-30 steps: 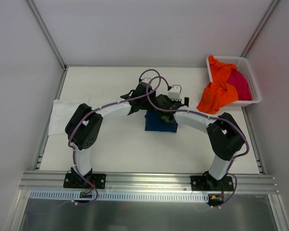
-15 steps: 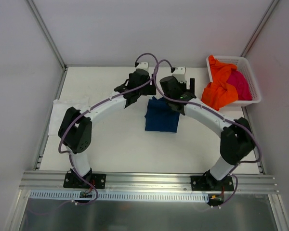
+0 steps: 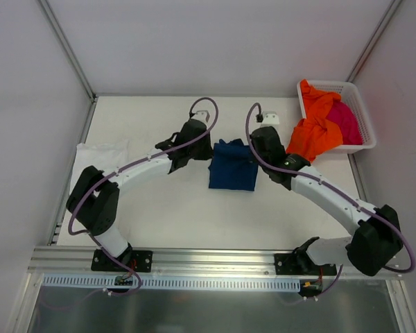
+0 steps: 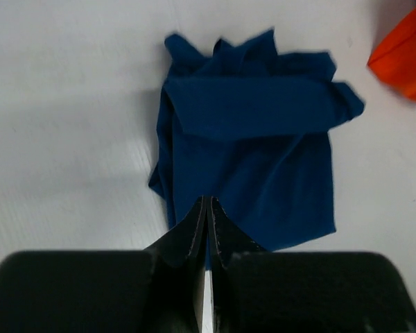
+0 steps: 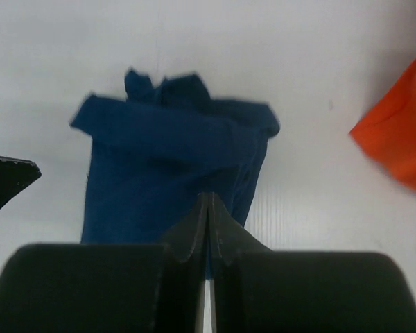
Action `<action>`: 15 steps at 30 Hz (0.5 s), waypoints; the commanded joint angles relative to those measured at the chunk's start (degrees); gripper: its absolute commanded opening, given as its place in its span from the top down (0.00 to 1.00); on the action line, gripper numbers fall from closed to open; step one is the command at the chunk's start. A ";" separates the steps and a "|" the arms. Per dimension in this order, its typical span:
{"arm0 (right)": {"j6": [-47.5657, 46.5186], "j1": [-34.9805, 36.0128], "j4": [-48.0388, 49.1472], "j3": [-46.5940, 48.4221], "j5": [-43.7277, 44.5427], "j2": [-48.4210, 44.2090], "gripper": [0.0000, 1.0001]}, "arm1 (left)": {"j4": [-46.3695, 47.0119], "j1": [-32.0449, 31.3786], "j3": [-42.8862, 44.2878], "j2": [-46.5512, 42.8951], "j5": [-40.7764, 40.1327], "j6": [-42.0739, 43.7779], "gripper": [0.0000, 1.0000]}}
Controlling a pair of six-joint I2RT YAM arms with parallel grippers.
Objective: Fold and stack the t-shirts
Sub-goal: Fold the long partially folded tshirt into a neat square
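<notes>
Both arms have drawn back toward the near side since half a second ago, the right elbow swinging out toward the table's [image 3: 194, 215] right near corner, while the navy blue t-shirt [image 3: 233, 168] lies in the same spot at mid-table, folded into a rough rectangle with a band of cloth doubled across its far end. From above, the left gripper [image 3: 206, 147] sits at the shirt's left far corner and the right gripper [image 3: 256, 161] at its right edge. In each wrist view the fingers are pressed together, their tips over the shirt's near part [image 4: 253, 173] [image 5: 166, 166]; whether any cloth is pinched between them cannot be told. The orange t-shirt [image 3: 315, 132] spills over the rim of the white basket [image 3: 357, 94] at the far right, beside the magenta t-shirt [image 3: 348, 123]. The white t-shirt [image 3: 97, 163] lies flat at the left edge.
</notes>
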 commanded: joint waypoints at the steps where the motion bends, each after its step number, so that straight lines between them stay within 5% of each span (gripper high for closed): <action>1: 5.11 0.03 0.19 -3.51 -8.36 3.10 0.99 | 2.86 -2.58 -3.40 1.40 5.90 -3.61 1.00; 15: 6.34 0.03 3.00 -1.50 -11.79 13.64 1.00 | 12.01 -5.49 -8.59 5.36 10.57 -6.07 1.00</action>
